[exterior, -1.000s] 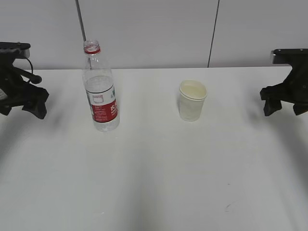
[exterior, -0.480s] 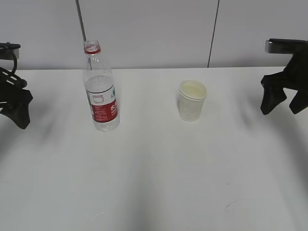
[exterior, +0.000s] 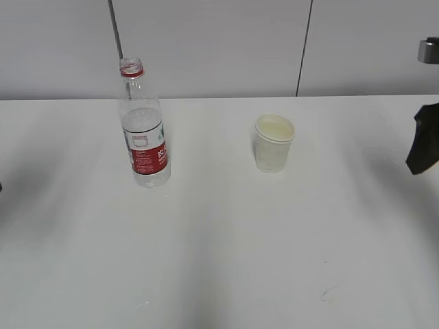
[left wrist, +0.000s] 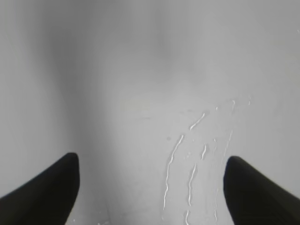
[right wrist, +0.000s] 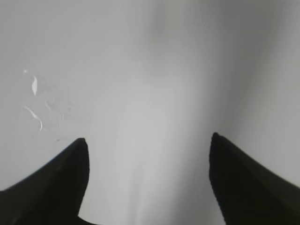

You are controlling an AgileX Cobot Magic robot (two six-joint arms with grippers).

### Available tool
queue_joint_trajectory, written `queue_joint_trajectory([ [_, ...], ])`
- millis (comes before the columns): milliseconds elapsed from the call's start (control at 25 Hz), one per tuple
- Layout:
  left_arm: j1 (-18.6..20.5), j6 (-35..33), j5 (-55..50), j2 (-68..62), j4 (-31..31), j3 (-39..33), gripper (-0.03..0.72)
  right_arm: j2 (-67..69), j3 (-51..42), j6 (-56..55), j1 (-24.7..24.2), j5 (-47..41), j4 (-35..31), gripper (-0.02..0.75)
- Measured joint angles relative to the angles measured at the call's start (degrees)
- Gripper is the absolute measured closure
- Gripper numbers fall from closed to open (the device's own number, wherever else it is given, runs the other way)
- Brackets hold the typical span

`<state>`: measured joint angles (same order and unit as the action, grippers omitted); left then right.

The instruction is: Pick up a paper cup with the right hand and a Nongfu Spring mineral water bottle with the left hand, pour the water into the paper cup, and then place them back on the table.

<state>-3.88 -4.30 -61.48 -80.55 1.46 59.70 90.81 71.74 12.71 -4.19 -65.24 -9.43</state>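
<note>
The clear Nongfu Spring bottle (exterior: 143, 127) with a red neck ring and red-and-white label stands upright, uncapped, on the white table (exterior: 219, 240) at the left. The cream paper cup (exterior: 274, 142) stands upright to its right. My right gripper (exterior: 423, 147) shows only as a black finger at the far right edge, well away from the cup. My left gripper is out of the exterior view. In the left wrist view my left gripper (left wrist: 152, 187) is open over bare table with thin streaks. In the right wrist view my right gripper (right wrist: 149, 168) is open and empty over bare table.
A grey panelled wall (exterior: 206, 41) rises behind the table's far edge. A few small marks (exterior: 328, 295) lie on the table near the front right.
Both arms have drawn outward: the left one has left the exterior view, the right one has moved to the right edge. The bottle and the cup have not moved.
</note>
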Motion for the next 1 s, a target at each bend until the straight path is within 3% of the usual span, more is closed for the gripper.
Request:
queue_joint_trajectory([
  [560,0.0,0.0,-1.3,29.0,-3.2,-18.4,0.123,-27.7,-20.8,0.4,0.0,0.2,-0.3,0.148],
  [1000,0.0,0.0,-7.7,49.6,-3.8,-20.9,0.137,-44.6,-30.3,0.4,0.0,-2.1,-0.8,0.148],
])
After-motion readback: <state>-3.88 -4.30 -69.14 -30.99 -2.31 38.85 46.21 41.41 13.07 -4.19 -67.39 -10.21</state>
